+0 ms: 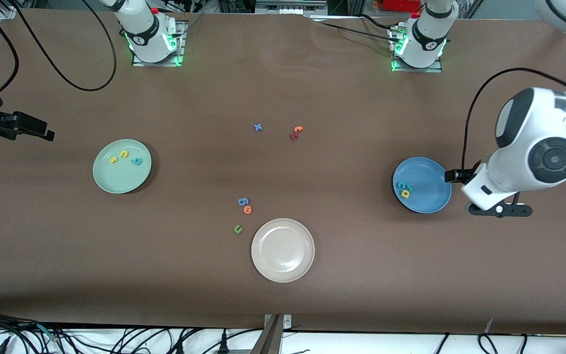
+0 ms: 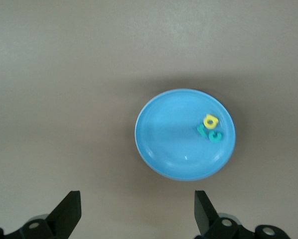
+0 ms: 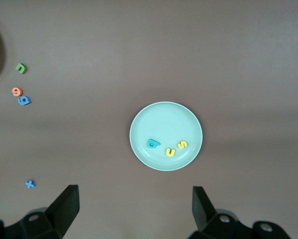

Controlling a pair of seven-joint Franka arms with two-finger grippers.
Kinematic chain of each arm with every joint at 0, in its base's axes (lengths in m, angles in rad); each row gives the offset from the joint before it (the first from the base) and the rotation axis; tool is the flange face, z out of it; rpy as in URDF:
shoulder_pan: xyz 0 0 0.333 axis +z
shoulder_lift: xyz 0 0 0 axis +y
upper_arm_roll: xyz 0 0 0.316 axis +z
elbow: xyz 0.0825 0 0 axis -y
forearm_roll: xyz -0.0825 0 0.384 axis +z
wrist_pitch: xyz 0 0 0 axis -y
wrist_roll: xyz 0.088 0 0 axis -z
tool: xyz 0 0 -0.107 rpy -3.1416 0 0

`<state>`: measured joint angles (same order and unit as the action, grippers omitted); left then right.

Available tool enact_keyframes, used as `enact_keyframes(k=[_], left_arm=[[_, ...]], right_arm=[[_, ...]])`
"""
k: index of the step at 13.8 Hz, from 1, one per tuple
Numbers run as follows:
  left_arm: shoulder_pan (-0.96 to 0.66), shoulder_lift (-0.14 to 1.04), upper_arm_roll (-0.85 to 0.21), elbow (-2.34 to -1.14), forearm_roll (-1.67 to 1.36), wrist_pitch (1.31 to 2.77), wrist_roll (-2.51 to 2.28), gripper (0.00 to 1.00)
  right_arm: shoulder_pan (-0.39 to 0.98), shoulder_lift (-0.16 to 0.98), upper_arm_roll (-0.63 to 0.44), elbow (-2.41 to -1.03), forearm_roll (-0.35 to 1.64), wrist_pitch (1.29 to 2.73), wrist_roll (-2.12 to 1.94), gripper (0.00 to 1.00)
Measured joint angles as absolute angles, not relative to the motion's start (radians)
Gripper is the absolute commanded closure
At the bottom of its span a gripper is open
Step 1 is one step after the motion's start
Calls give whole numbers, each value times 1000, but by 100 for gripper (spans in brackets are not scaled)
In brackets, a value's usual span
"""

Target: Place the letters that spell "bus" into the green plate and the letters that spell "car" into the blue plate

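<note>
Nearest the camera, the beige plate (image 1: 283, 250) stays unused. Both sets look sorted, so just lift clear without brushing a rim. The blue plate (image 1: 422, 185) holds the "car" letters (image 1: 404, 189), clustered at its edge toward mid-counter; your left hand (image 2: 137, 211) hangs released above it. The green plate (image 1: 122, 165) carries the "bus" letters (image 1: 125, 157) in a row across its farther half; your right hand (image 3: 135, 209) hovers empty, fingers spread.

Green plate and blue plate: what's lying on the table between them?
In the front view, loose letters lie between the green plate and the blue plate: a blue x, a red-orange pair, and a blue g by an orange o.
</note>
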<state>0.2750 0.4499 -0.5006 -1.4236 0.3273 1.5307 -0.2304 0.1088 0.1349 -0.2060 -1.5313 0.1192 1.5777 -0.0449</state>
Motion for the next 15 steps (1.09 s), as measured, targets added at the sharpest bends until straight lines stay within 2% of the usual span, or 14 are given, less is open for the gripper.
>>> enact_keyframes(k=[2, 4, 6, 9, 10, 13, 15], left_arm=[[277, 443, -511, -1340, 293, 1435, -230, 0], [308, 415, -501, -1286, 224, 1405, -213, 0], [301, 346, -399, -1277, 139, 1394, -116, 0], [170, 237, -126, -1331, 35, 1397, 47, 0], [134, 217, -70, -1348, 30, 1399, 79, 0], [13, 200, 16, -1365, 30, 1413, 89, 0], [-36, 198, 33, -1365, 30, 1416, 88, 0]], right_arm=[[107, 135, -208, -1531, 116, 1578, -45, 0], [105, 129, -215, -1530, 115, 1575, -45, 0], [104, 123, -219, -1530, 115, 1570, -45, 0], [105, 123, -219, -1530, 115, 1569, -45, 0], [106, 123, -219, -1530, 115, 1567, -44, 0], [109, 138, -213, -1534, 115, 1563, -42, 0], [118, 167, -209, -1536, 115, 1566, -40, 0]])
